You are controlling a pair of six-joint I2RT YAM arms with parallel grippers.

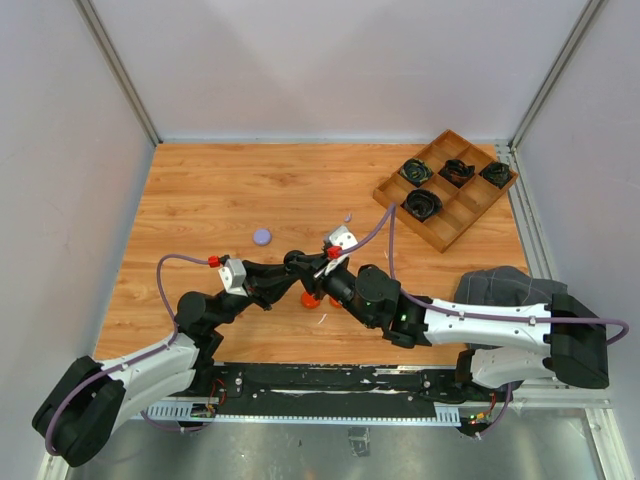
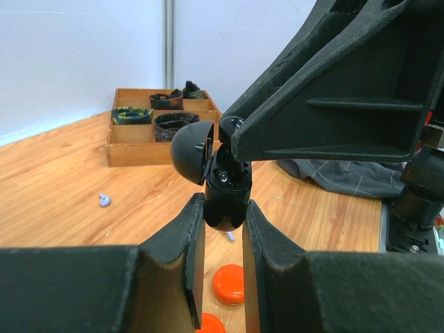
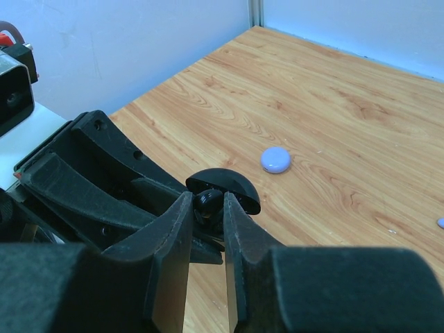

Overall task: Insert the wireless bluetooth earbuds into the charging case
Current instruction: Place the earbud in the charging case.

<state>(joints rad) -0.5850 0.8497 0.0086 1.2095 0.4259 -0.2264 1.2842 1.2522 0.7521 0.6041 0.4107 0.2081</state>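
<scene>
My left gripper (image 2: 223,207) is shut on a black charging case (image 2: 223,198) and holds it above the table with its round lid (image 2: 191,151) swung open. My right gripper (image 3: 207,202) is shut on a black earbud (image 3: 209,201) and holds it at the case's open mouth, under the lid (image 3: 232,184). In the top view both grippers meet mid-table, left gripper (image 1: 292,263) and right gripper (image 1: 306,268) tip to tip. A lilac earbud (image 1: 347,217) lies loose on the wood, also seen in the left wrist view (image 2: 104,200).
Two orange discs (image 1: 312,299) (image 1: 333,297) lie under the grippers, and a lilac disc (image 1: 262,236) lies to the left. A wooden tray (image 1: 462,215) holds coiled black cables at back right. A grey cloth (image 1: 500,285) lies at the right edge.
</scene>
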